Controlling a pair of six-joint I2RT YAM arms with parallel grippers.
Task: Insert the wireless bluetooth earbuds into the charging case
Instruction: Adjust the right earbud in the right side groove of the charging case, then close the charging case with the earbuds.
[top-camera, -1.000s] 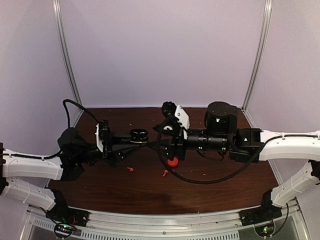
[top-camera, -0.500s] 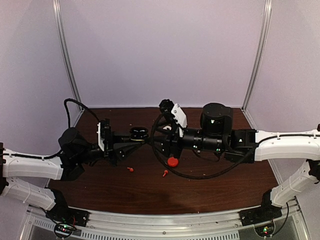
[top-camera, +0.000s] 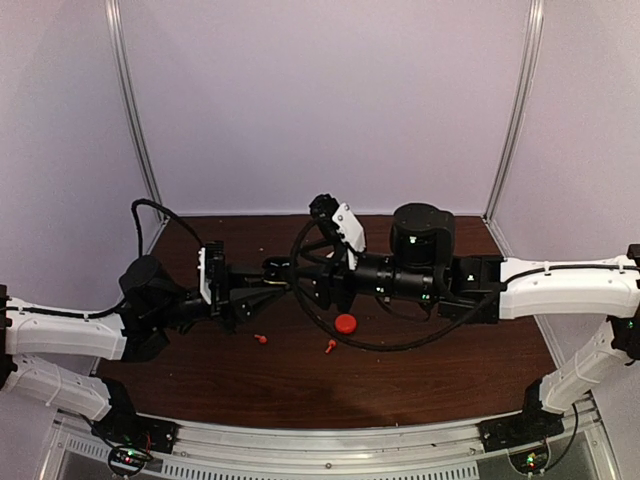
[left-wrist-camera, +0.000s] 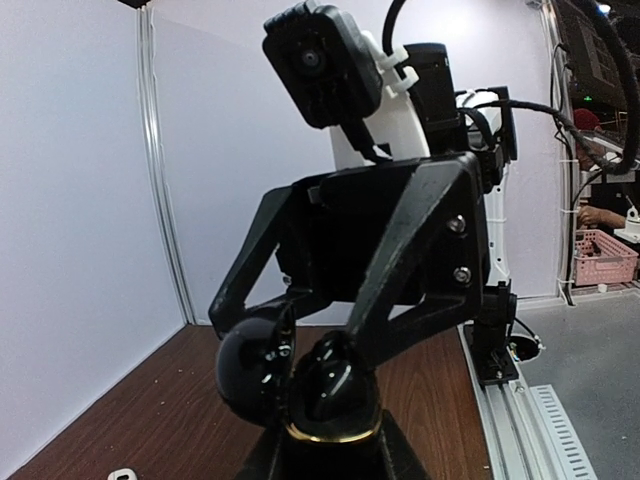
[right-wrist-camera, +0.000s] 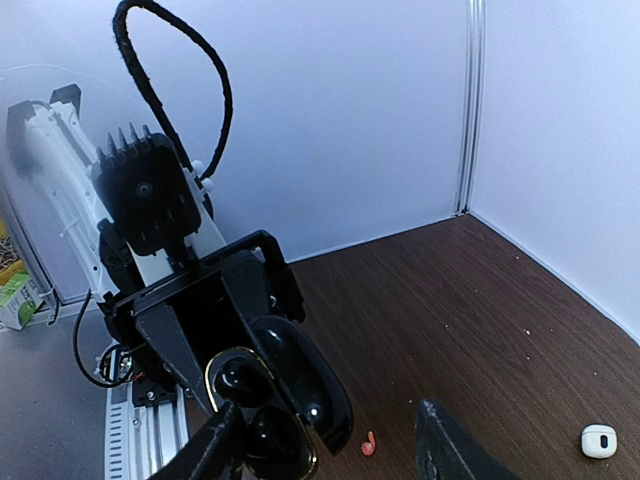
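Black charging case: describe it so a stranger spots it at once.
Over the brown table, find where the two arms meet. There the left gripper holds the black charging case off the wood. Unlike the red earbuds lying below, it is glossy, open and gold-rimmed.

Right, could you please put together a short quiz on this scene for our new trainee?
1. True or false: the black charging case lies flat on the table.
2. The two loose earbuds seen on the table from above are: A white, B red, C black.
3. Fill in: the case's lid is ___.
Key: 1 false, the left claw holds it up. 2 B. 3 open.
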